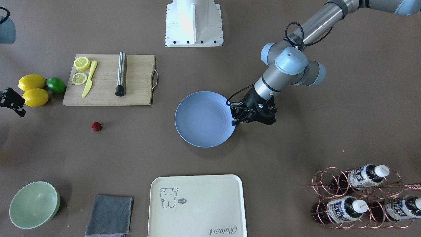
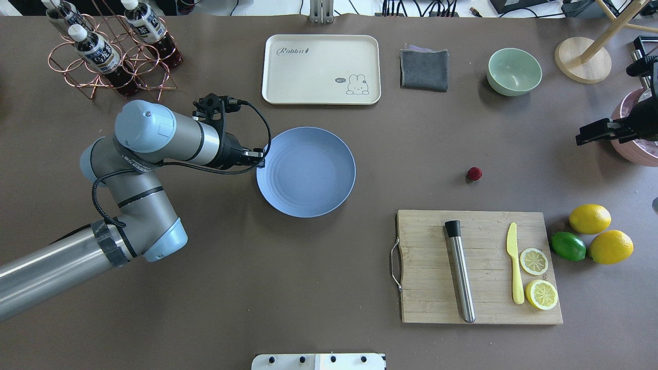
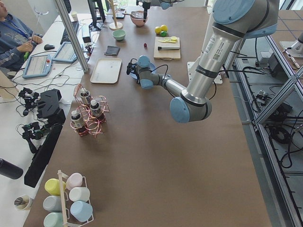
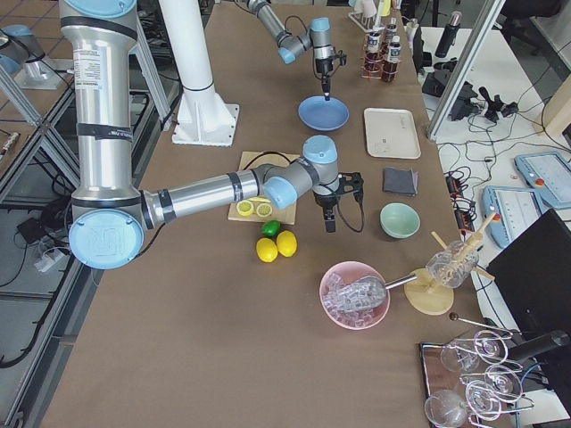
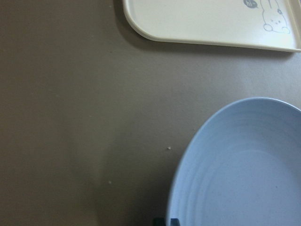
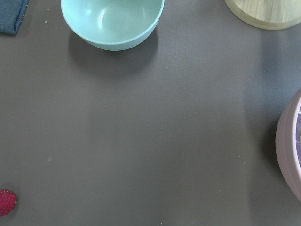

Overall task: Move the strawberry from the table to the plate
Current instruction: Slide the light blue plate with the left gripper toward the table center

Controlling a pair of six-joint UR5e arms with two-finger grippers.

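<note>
The strawberry [image 2: 474,173] lies on the bare worktop [image 2: 318,267], well apart from the blue plate [image 2: 306,172] and just beyond the far edge of the wooden cutting board [image 2: 478,267]. It looks almost round from above, so neither a long axis nor the way it points can be made out (in the right wrist view it sits half cut off in the lower-left corner). The plate holds nothing.

The left gripper [image 2: 259,156] hangs at the plate's rim on the robot's left side. Its fingers [image 5: 175,221] look pressed together, most likely with the rim between them. The right gripper [image 2: 583,136] is off to the robot's right of the berry, near a pink bowl [image 2: 635,149]. Its fingers stand wide open.

On the board lie a steel rod with a black tip [image 2: 460,270], a yellow knife [image 2: 514,270] and two lemon slices [image 2: 534,261]. Beside the board are two lemons [image 2: 590,218] and a lime [image 2: 568,245].

Beyond the plate sits a cream tray [image 2: 321,56] with "Rabbit" in script and a small cartoon animal (its speech bubble is too small to read). A grey cloth [image 2: 424,69] and a pale-green bowl [image 2: 514,72] follow in the same row. Bottles [image 2: 95,51] in a copper wire rack carry white labels whose dark lettering cannot be read.
</note>
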